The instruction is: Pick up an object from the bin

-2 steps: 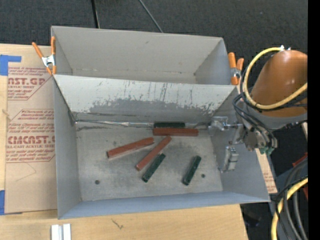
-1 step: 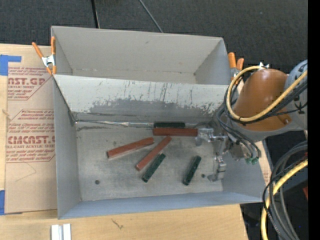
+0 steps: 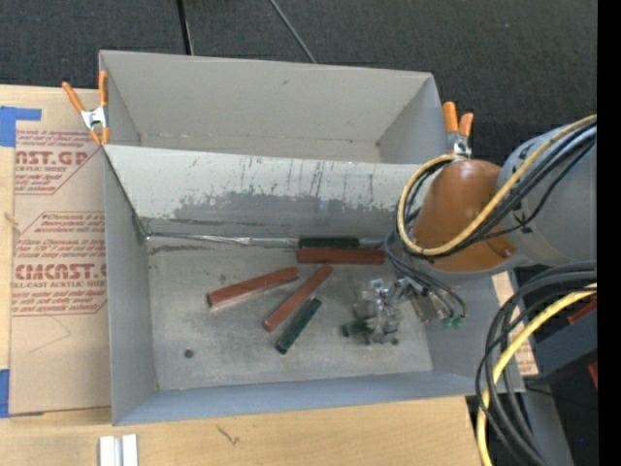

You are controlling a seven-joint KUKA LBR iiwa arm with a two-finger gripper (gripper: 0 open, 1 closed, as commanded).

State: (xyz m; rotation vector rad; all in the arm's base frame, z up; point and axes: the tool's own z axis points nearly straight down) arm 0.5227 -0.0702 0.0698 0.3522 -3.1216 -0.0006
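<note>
My gripper [image 3: 376,320] hangs low over the right part of the bin floor, its metal fingers pointing down near a small dark thing [image 3: 355,330] by their tips. Left of it a dark green bar [image 3: 297,324] lies slanted on the floor. Beside that lies a reddish-brown bar [image 3: 298,297], also slanted. Nothing shows between the fingers.
Another reddish-brown bar [image 3: 252,288] lies further left. A brown bar [image 3: 341,255] and a dark bar [image 3: 327,244] rest along the foot of the back wall. The arm with its orange cover and cables stands over the bin's right side.
</note>
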